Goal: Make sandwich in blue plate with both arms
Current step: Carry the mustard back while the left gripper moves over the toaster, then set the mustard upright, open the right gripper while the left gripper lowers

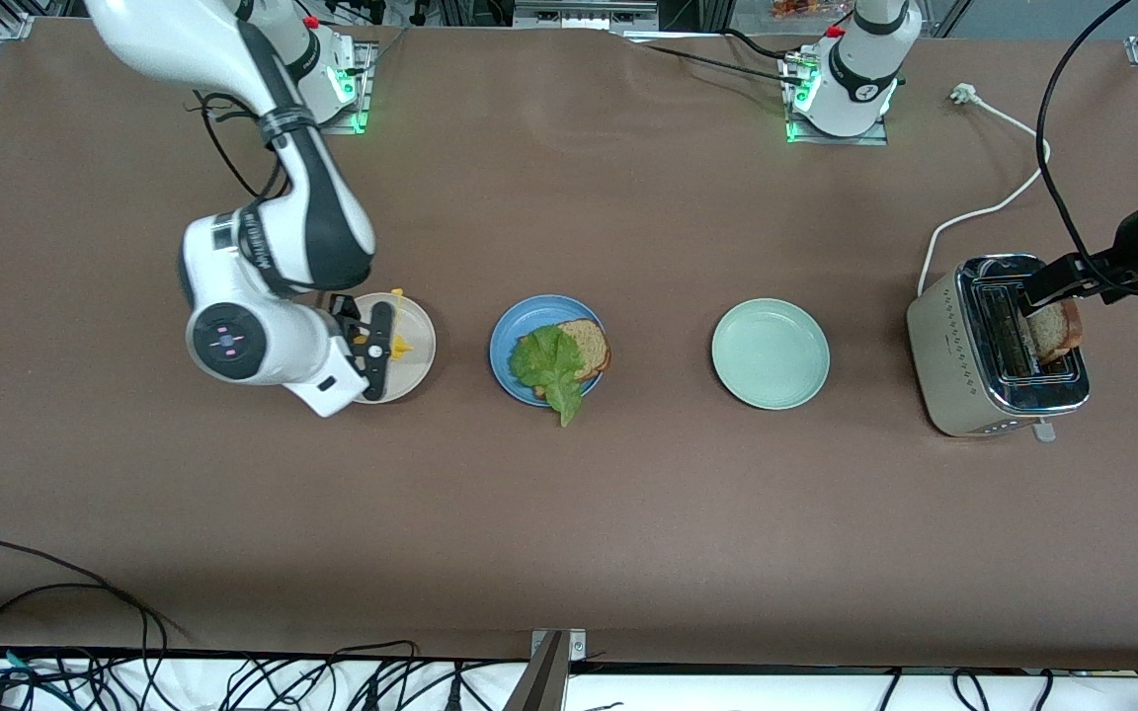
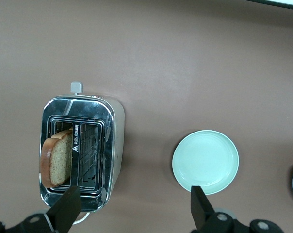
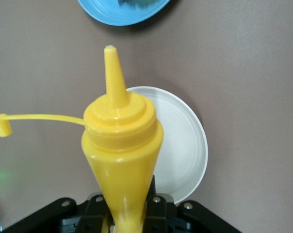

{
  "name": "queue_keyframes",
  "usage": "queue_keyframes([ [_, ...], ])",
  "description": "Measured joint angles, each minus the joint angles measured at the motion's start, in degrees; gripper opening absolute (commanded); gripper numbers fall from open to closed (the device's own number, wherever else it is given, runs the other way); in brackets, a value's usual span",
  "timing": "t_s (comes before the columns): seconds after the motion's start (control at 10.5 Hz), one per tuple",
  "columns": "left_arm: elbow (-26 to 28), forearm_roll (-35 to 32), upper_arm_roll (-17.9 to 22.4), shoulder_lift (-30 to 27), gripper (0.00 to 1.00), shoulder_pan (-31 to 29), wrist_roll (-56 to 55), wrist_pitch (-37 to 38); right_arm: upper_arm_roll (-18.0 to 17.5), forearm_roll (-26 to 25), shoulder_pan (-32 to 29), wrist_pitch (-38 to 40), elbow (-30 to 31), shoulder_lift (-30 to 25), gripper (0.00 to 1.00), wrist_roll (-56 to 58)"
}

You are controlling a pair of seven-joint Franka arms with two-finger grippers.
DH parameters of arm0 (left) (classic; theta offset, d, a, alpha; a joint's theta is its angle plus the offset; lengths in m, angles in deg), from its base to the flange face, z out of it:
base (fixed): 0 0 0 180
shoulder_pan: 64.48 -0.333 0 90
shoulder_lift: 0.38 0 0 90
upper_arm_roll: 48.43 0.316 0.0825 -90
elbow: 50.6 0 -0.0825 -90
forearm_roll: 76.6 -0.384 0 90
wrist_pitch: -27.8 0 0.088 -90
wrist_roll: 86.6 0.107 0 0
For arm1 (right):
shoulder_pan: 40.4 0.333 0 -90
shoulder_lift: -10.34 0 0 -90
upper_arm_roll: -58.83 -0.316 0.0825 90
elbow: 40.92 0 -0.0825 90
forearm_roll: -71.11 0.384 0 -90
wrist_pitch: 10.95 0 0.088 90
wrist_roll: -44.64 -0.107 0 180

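I see the counter [image 1: 569,513] carrying a row of things. The largest is the toaster [image 1: 999,346] at the left arm's end; a second slice of bread [image 1: 1058,331] stands in one slot, sticking up so that fingers can reach it. My left hand [image 2: 132,208] hangs over the toaster with its fingers spread wide and holding nothing, I think to come down around that slice.

Next to the toaster lies the mint-green plate [image 1: 770,354], with nothing on it. The blue plate [image 1: 547,349] is in the middle of the row. On it lies one bread slice [image 1: 589,346] with the lettuce leaf [image 1: 551,365] over it, the leaf's tip hanging over the rim nearest the front camera. So the sandwich is half built and lacks its top.

The cream-white plate [image 1: 409,348] is at the right arm's end. My right hand [image 1: 376,351] is over it, closed narrow on a yellow squeeze bottle [image 3: 122,150], cap [image 3: 1,126] open, nozzle pointing toward the blue plate, probably for sauce.
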Motion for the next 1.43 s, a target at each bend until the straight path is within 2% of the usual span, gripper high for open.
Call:
queue_keyframes([
  [0.29,0.0,0.0,0.1,0.0,1.0,-0.1,0.0,0.0,-0.6,7.5,-8.0,0.0,1.8,-0.8,0.23,13.9],
  [0.48,0.1,0.0,0.2,0.0,1.0,-0.1,0.0,-1.2,-3.7,11.0,-16.4,0.0,2.9,-0.7,0.23,22.8],
  [0.67,0.7,0.0,0.3,0.0,1.0,-0.1,0.0,-3.3,-5.3,16.4,-23.3,0.1,4.1,-0.4,0.23,33.4],
  [1.05,7.0,-0.1,0.7,-1.6,1.0,-3.5,0.0,-8.6,-5.6,27.7,-30.5,1.3,10.4,1.9,0.23,52.4],
  [1.24,9.3,-0.2,0.9,-2.3,1.0,-5.5,0.0,-8.9,-5.6,29.0,-32.5,2.9,11.8,3.4,0.25,59.7],
  [1.43,10.4,-3.6,0.9,-2.3,1.0,-6.2,1.6,-9.0,-5.5,29.1,-34.0,4.6,11.9,4.3,0.25,65.9],
])
